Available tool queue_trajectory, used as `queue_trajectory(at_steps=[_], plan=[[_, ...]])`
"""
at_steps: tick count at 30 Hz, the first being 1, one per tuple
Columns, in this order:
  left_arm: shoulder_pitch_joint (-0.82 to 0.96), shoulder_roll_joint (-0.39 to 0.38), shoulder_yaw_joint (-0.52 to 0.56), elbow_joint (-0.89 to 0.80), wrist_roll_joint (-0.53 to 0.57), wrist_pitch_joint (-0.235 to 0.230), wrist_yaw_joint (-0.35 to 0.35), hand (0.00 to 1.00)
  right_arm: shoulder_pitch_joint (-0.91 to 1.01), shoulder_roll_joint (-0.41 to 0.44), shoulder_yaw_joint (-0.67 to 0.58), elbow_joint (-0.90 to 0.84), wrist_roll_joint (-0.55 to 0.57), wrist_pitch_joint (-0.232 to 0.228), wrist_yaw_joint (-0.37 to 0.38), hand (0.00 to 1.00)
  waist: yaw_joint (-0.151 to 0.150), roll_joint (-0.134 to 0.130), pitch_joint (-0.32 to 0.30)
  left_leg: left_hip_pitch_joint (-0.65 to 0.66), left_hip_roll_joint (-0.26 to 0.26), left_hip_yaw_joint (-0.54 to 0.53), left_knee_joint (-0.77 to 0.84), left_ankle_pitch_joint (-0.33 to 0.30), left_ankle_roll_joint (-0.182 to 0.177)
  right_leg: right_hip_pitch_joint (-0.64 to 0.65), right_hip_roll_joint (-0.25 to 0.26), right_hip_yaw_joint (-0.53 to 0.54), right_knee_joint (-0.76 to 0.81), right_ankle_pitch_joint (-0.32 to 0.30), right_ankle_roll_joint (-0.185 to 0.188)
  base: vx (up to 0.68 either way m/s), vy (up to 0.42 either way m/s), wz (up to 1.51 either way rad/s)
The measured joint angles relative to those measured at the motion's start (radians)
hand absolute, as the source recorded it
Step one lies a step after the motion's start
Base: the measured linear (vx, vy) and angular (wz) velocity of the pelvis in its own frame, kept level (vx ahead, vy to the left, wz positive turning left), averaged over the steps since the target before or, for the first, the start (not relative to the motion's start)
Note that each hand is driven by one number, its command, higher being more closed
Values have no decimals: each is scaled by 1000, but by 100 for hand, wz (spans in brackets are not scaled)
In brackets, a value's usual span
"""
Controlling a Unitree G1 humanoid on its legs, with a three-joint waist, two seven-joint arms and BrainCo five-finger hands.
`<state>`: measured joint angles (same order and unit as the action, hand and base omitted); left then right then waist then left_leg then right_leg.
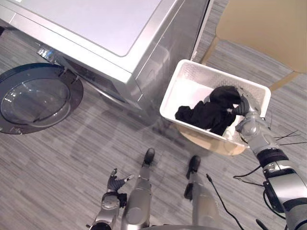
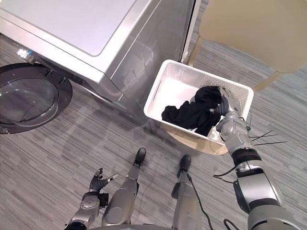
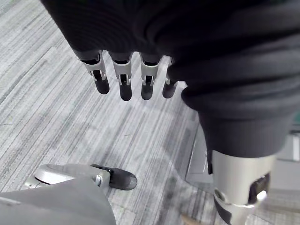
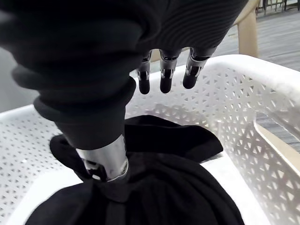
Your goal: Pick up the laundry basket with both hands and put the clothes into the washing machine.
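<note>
The white perforated plastic laundry basket (image 1: 206, 75) stood on a low tan wooden stool (image 1: 211, 141), just beside the side panel of the silver front-loading washing machine (image 1: 110, 28). Neither of my hands gripped its rim. Inside it lay a heap of black clothes (image 1: 206, 115), bunched toward the end nearest my right arm, with bare white basket bottom showing at the other end.

My right hand (image 1: 245, 109) reached down into the basket and rested on top of the black heap. In my right wrist view its fingers (image 4: 166, 75) hung fairly straight and side by side above the cloth, clear of it and in front of the basket's perforated wall, while the thumb (image 4: 105, 159) pressed its tip into the fabric. Nothing was pinched between thumb and fingers.

My left hand (image 1: 114, 184) hung low at my side, well apart from the basket, its fingers (image 3: 124, 79) relaxed and slightly spread over the grey striped floor (image 1: 72, 158), holding nothing.

The machine's round dark glass door (image 1: 36, 98) stood swung wide open on my left. A beige chair (image 1: 268, 24) stood behind the basket.
</note>
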<state>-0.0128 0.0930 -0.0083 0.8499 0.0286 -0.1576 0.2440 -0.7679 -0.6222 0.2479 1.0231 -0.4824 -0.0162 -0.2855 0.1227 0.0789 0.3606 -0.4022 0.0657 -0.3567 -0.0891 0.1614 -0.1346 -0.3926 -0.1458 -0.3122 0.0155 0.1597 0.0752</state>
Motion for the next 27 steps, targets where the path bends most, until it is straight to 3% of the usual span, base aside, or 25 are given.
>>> queue_trajectory(at_steps=[3,8,9,20,27], plan=[[-13,2,-23,-4,-7,-7,2,0,-58,-1,23,34,0,5,3,0,9,26,21,-36,1,-19,-1,4,-4,-26,3,-18,0,0,0,14,-44,11],[-62,-1,-35,-6,-36,-9,4,0,-146,-2,53,104,1,7,1,0,51,50,45,-90,3,-52,-2,20,-5,-68,4,-43,2,0,-3,38,-45,11],[-80,-2,-44,-5,-37,-15,8,0,-154,-1,68,116,0,13,-3,100,60,53,52,-94,3,-54,-2,20,-5,-71,2,-46,7,-4,-1,48,-30,10],[-124,-38,-68,-15,-38,-23,20,0,-198,61,98,96,52,24,-41,100,87,50,55,-82,-17,-65,-3,19,-7,-161,-64,-33,263,-152,8,17,-47,10],[-116,-42,-45,-29,-37,-13,20,0,-28,154,-148,-155,236,23,-44,100,68,30,68,-27,-13,-51,-4,18,-7,-131,-64,-12,295,-169,0,-44,-80,-5]])
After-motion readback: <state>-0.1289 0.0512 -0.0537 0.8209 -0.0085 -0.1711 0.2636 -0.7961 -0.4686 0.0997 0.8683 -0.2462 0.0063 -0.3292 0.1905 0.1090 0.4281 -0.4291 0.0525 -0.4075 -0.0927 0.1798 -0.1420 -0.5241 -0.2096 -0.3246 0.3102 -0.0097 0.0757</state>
